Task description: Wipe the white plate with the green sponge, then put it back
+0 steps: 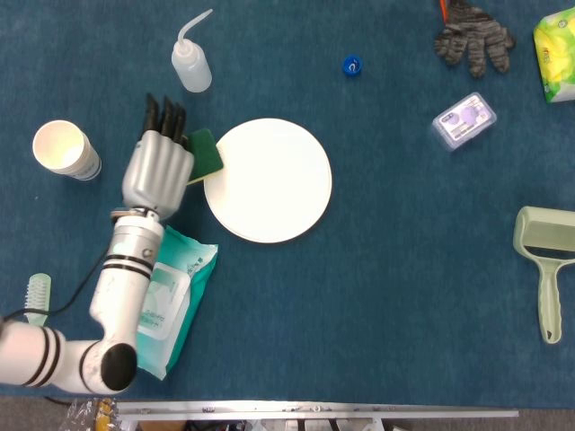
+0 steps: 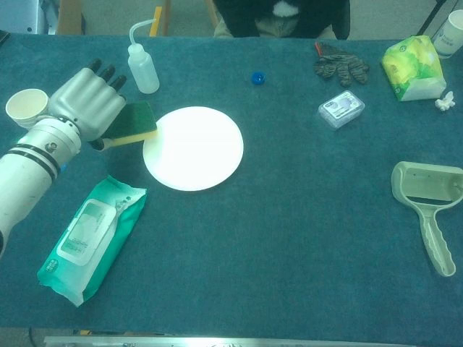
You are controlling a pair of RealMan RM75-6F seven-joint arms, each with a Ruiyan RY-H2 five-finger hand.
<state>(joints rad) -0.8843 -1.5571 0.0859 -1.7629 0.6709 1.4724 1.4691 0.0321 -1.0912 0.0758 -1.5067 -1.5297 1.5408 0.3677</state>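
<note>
Left hand [image 2: 85,107]: grips green sponge [image 2: 134,121], just left of white plate [image 2: 194,148].
Right hand: unseen.

One plate [image 1: 269,180], one sponge [image 1: 205,153], one squeeze bottle [image 1: 190,63] and one wipes pack [image 1: 166,301] are counted. Two paper cups are seen: one [image 1: 65,149] at the left and one [image 2: 451,32] at the far right edge of the chest view. One blue cap [image 1: 352,65], one glove [image 1: 474,38], one clear box [image 1: 464,120], one yellow-green packet [image 1: 557,45], one lint roller [image 1: 546,269] and one small brush [image 1: 36,292] are also counted
</note>
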